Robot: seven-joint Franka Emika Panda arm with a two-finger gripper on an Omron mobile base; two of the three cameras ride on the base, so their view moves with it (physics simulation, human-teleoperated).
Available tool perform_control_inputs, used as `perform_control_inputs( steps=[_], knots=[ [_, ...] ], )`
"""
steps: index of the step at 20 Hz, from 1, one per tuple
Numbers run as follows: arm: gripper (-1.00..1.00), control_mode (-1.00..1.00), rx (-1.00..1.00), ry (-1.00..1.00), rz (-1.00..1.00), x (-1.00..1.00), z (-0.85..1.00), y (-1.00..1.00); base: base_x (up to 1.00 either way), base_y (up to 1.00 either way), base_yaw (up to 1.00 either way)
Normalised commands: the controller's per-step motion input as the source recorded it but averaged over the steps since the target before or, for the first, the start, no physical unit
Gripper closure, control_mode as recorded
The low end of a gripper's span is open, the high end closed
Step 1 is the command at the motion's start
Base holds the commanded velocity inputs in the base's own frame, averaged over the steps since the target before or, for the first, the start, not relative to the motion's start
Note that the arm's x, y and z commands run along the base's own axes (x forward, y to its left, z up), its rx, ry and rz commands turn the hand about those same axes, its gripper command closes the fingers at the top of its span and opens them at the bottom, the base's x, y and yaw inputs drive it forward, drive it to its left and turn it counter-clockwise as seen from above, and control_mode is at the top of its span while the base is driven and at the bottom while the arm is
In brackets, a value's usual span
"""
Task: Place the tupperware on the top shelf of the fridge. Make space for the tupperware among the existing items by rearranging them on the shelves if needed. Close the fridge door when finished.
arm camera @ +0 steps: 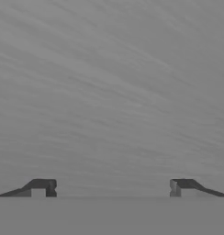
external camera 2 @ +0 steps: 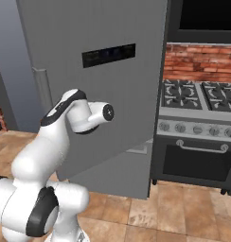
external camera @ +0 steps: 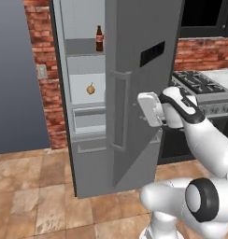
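Two things are showing inside the fridge (external camera: 88, 154) past the half-shut fridge door (external camera: 134, 93): a cola bottle (external camera: 99, 38) standing on the top shelf (external camera: 85, 46), and a pale onion (external camera: 90, 88) sitting on the brighter shelf below it. The bottle's label is looking reddish, but any writing on it is way too small to read. The black display (external camera 2: 108, 55) on the door is showing faint marks, nothing legible either. The door is covering most of the fridge's inside, so the right part of both shelves is hidden, and I can't tell where the tupperware is. The end effector (arm camera: 112, 188) is pointing straight at the plain grey door, fingertips (arm camera: 44, 187) sitting wide apart with nothing between them. A stove (external camera 2: 198, 108) is sitting just right of the fridge.
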Motion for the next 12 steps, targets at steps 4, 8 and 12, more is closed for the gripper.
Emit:
perform_control_inputs(
  steps=[4,8,12],
  knots=[
    [-1.0,-1.0,0.0,0.0,-0.14,0.44,0.0,0.19,0.0,0.0,0.0],
    [-1.0,-1.0,0.0,0.0,-0.18,0.49,-0.13,0.29,0.0,0.0,0.0],
    [-1.0,-1.0,-0.01,0.0,-0.19,0.64,-0.29,0.35,0.0,0.0,0.0]
  ],
)
